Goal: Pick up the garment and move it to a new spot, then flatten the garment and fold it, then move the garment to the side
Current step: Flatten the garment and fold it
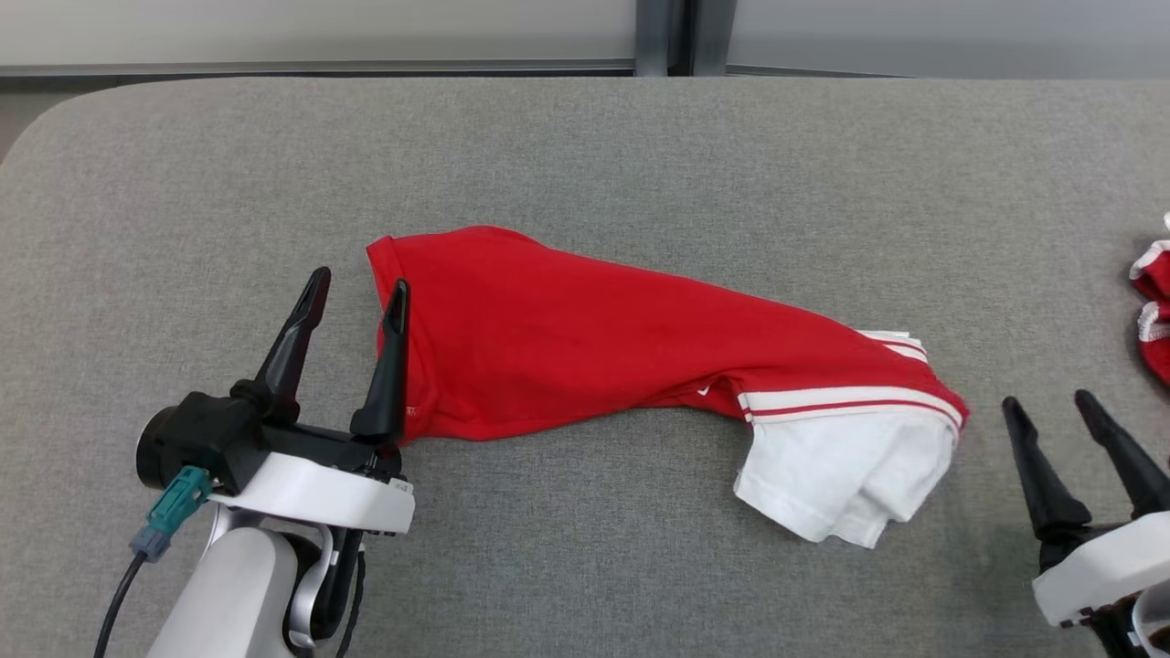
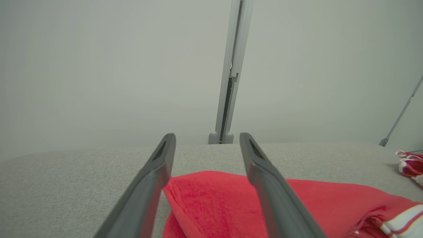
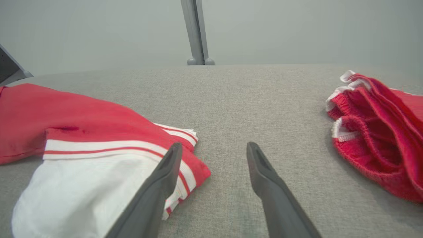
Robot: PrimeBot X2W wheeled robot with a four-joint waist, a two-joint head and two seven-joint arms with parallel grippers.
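Right hand (image 1: 1046, 399) splayed; garment (image 1: 585, 338) rumpled red knit.

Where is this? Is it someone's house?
Probably a robot lab or test room, not a house: a big grey cloth-covered table, bare pale wall panels behind it, and a red shirt lying by the robot's left pincer.

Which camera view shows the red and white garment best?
The head view: the whole garment lies in it. The left wrist view shows its red end, the right wrist view its white striped end.
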